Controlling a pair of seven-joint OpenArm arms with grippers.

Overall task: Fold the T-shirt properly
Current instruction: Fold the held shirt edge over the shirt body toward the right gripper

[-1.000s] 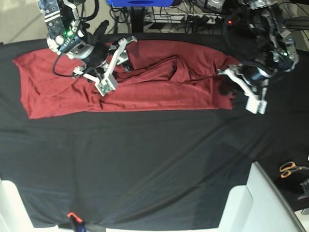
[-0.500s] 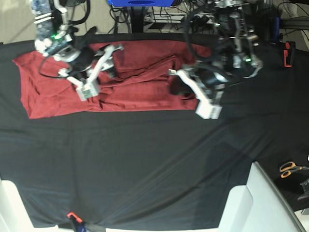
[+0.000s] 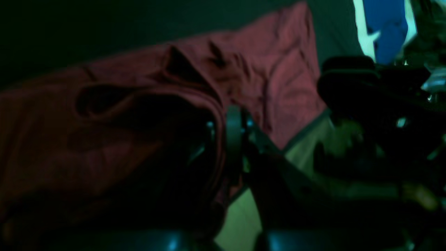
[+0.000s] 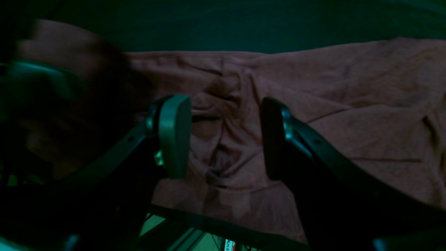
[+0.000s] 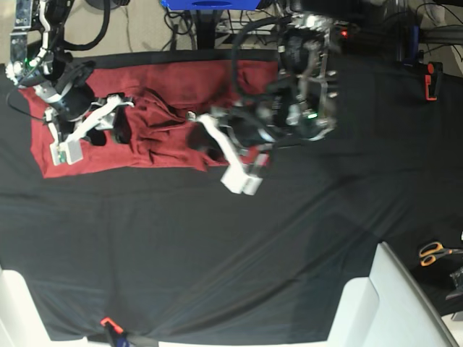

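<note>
I count one T-shirt (image 5: 163, 108), two arms, one pair of scissors (image 5: 434, 252). Shirt is bunched at the far left of the black-draped table (image 5: 217, 238). Left gripper (image 3: 231, 139): fingers pressed together, pinching a shirt fold. Right gripper (image 4: 226, 136): fingers spread, hovering over wrinkled shirt fabric, which shows between them, nothing gripped.

Two black arms with white brackets, looped black cables, small green lights, flat dark-padded jaws
</note>
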